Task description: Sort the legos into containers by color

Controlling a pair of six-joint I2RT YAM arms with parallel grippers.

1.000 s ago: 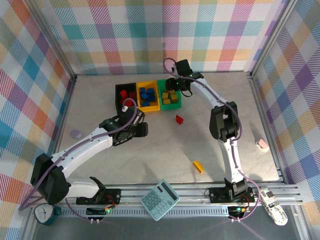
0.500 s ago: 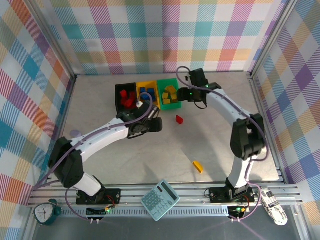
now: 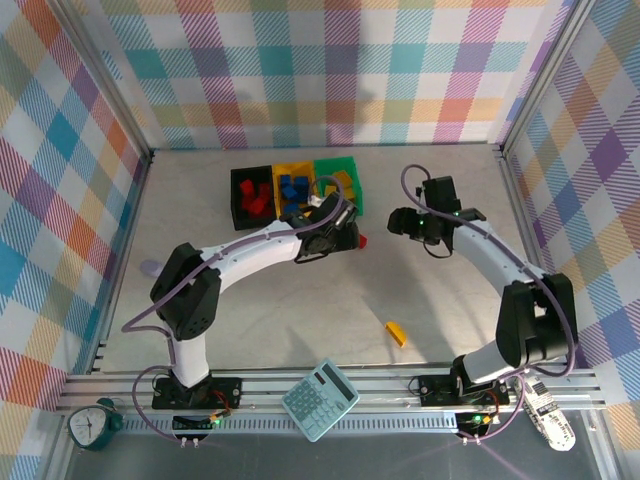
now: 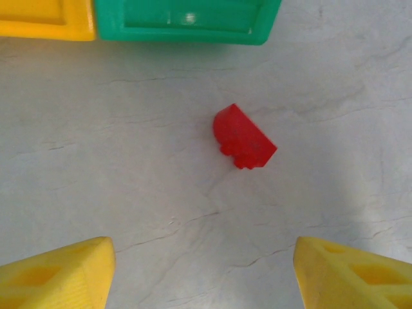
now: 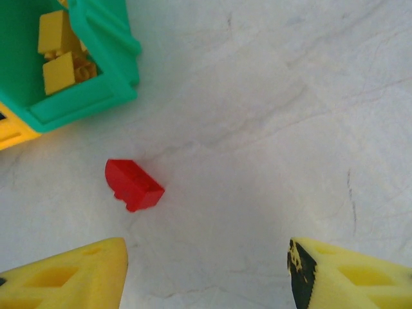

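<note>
left end effector [image 4: 203,270] swung in over red brick [image 4: 243,138], fingers apart, empty | right end effector [image 5: 206,270] backed off green bin [image 4: 180,29], apart, empty | red brick lies on table [image 4: 96,180] just in front of green bin | likely next: grab it; yellow brick [image 3: 397,333] farther out waits

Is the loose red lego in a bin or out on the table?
Out: the red lego lies on the bare tabletop, just clear of the green bin.
</note>
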